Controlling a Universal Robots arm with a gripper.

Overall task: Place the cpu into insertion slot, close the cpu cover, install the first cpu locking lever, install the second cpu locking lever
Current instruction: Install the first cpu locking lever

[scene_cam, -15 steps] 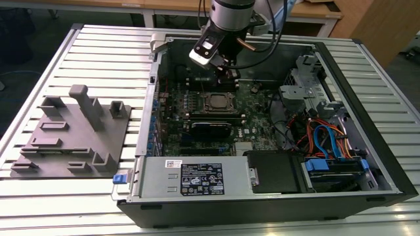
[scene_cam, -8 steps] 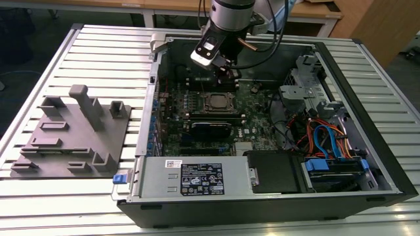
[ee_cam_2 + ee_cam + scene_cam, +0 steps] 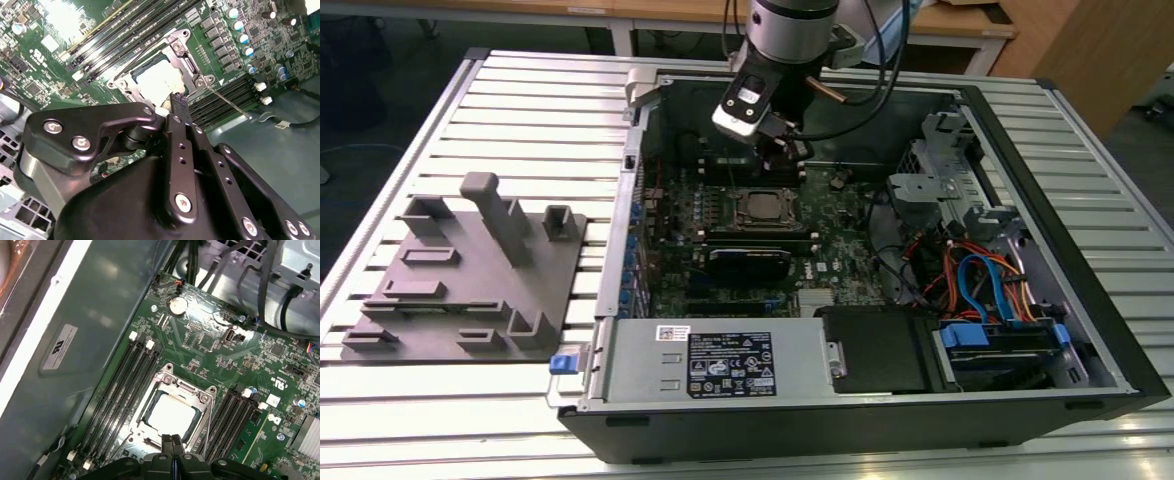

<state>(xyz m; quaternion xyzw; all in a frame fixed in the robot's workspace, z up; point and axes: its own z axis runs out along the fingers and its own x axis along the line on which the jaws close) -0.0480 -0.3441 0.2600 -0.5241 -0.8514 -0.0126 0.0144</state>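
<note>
The cpu (image 3: 171,416) (image 3: 159,80) lies flat in the insertion slot (image 3: 765,208) on the green board, its pale metal top showing. Around it lies the cpu cover (image 3: 176,388) (image 3: 186,56), a silver frame that looks flat. A thin metal lever rod (image 3: 229,102) runs out from one corner of the socket along the board. My gripper (image 3: 172,441) (image 3: 179,101) (image 3: 783,150) hovers just above the socket's edge, fingers pressed together with nothing between them.
Long black memory slots (image 3: 125,390) flank the socket on both sides. The case's grey wall (image 3: 90,330) rises close by, and cables (image 3: 280,285) hang at the far end. A grey fixture plate (image 3: 467,280) sits at the exterior view's left, outside the case.
</note>
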